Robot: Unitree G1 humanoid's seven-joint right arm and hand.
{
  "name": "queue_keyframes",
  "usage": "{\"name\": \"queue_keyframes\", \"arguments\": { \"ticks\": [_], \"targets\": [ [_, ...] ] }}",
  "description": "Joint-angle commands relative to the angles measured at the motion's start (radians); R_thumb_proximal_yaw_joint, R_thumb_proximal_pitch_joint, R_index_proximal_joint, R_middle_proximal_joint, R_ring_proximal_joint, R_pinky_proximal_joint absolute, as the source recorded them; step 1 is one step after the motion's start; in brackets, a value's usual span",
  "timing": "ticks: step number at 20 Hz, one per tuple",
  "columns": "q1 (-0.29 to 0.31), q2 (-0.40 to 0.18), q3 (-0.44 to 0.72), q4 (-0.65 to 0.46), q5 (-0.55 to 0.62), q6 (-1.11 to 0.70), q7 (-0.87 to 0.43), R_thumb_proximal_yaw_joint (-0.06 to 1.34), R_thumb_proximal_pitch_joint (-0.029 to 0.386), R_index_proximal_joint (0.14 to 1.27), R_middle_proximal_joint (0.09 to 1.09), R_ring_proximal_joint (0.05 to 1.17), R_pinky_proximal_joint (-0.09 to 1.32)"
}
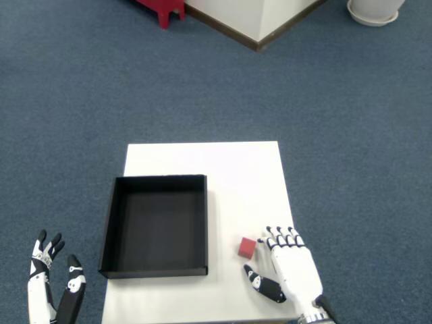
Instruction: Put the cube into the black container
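At the far left, low in the head view, the left hand point(52, 283) is raised over the blue carpet point(81, 101), beside the bench and not touching it; its fingers point up and are spread apart.

The bench point(229, 169) is white and rectangular. On its left half lies the black container point(108, 229), a shallow square tray with low walls. Its inside looks dark and nothing can be seen in it. Its left wall sits close to the left edge of the bench.

To the right of the container, apart from its right wall, the red cube point(247, 248) rests on the white surface. It is outside the container, near the front part of the bench.

Just right of the cube is the right hand point(289, 270). It lies low over the bench with the palm down, the fingers stretched forward and the thumb pointing left below the cube. The hand is open and holds nothing. The fingertips point(270, 233) are just beside the cube; whether they touch it, I cannot tell.

At the top edge there are a red object point(162, 8), a white wall corner point(250, 17) and a white round base point(374, 10).
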Motion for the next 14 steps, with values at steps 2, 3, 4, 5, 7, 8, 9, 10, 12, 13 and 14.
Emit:
{"name": "queue_keyframes", "arguments": {
  "ticks": [2,3,4,5,7,8,9,10,12,13,14],
  "targets": [
    [-0.021,-0.006,-0.007,-0.014,0.014,-0.019,-0.048,0.58,0.081,0.46,0.18,0.19,0.00],
    [-0.020,-0.006,-0.006,-0.016,0.012,-0.020,-0.049,0.58,0.081,0.45,0.18,0.18,0.00],
    [-0.018,-0.006,-0.004,-0.020,0.011,-0.020,-0.050,0.58,0.082,0.45,0.18,0.18,0.00],
    [-0.018,-0.005,-0.002,-0.023,0.010,-0.020,-0.051,0.58,0.082,0.45,0.18,0.19,0.00],
    [-0.017,-0.005,0.000,-0.030,0.009,-0.020,-0.054,0.57,0.081,0.45,0.18,0.19,0.00],
    [-0.016,-0.005,0.001,-0.032,0.008,-0.021,-0.058,0.57,0.081,0.45,0.18,0.19,0.00],
    [-0.015,-0.005,0.003,-0.034,0.007,-0.022,-0.060,0.57,0.080,0.45,0.18,0.18,0.00],
    [-0.015,-0.005,0.004,-0.037,0.007,-0.023,-0.063,0.56,0.079,0.45,0.18,0.18,0.00],
    [-0.015,-0.004,0.008,-0.040,0.005,-0.024,-0.068,0.56,0.077,0.46,0.18,0.18,0.00],
    [-0.015,-0.004,0.008,-0.040,0.005,-0.024,-0.068,0.56,0.076,0.46,0.18,0.18,0.00],
    [-0.014,-0.004,0.009,-0.040,0.005,-0.023,-0.067,0.56,0.075,0.46,0.18,0.18,0.00]
  ]
}}
